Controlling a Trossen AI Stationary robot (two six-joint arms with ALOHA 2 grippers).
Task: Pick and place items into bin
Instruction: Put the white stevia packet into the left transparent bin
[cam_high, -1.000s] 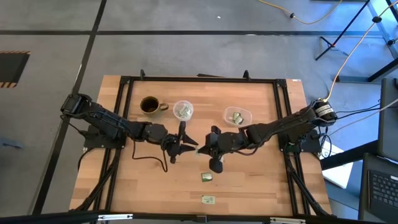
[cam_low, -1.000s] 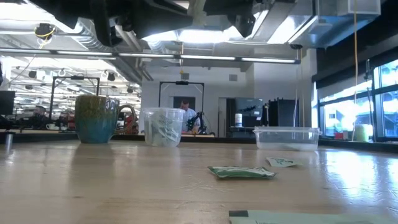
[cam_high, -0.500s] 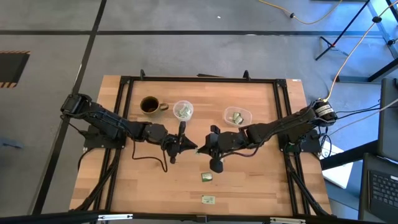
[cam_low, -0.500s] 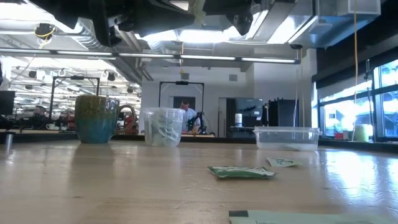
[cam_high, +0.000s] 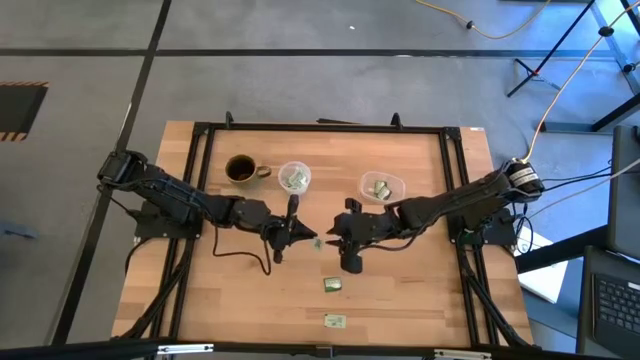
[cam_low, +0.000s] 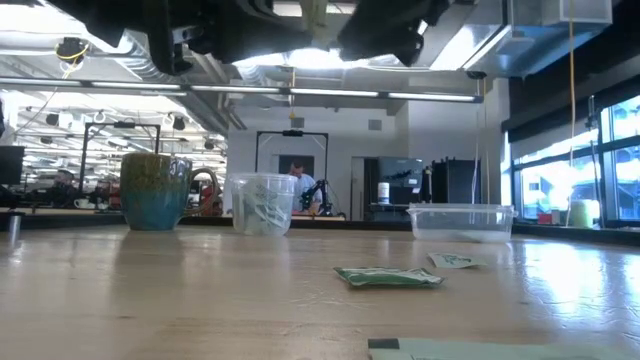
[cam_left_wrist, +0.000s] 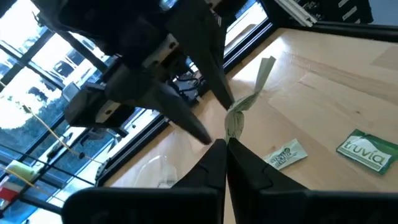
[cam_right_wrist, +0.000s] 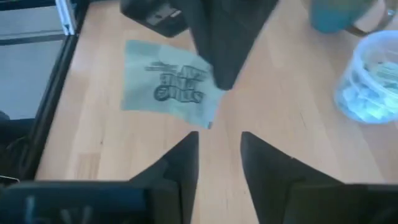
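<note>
A green-and-white packet (cam_left_wrist: 249, 99) hangs in the air above the middle of the table, between my two grippers. My left gripper (cam_high: 308, 238) is shut on it. My right gripper (cam_high: 336, 234) faces it from the table's right, open, its fingers just short of the packet (cam_right_wrist: 166, 84). Two more packets (cam_high: 332, 285) (cam_high: 335, 321) lie flat on the wood nearer the front edge. The shallow clear bin (cam_high: 381, 187) holds a few packets, and so does the clear cup (cam_high: 294, 178). My left gripper pinches the packet's near end (cam_left_wrist: 234, 127) between its two fingertips, coming about level from the table's left. The packet is crumpled at the pinch. It sticks out beyond the fingertips, lifted clear of the table.
A dark mug (cam_high: 241, 169) stands left of the clear cup at the back. Black frame rails (cam_high: 195, 190) run along the table's sides. A cable (cam_high: 245, 258) lies on the wood under the left arm.
My left gripper has shut on the packet that my right gripper held up. Then my right gripper has opened and let it go, tipping a little. The packet stays in the air, now in the left gripper alone. Neither arm has travelled.
</note>
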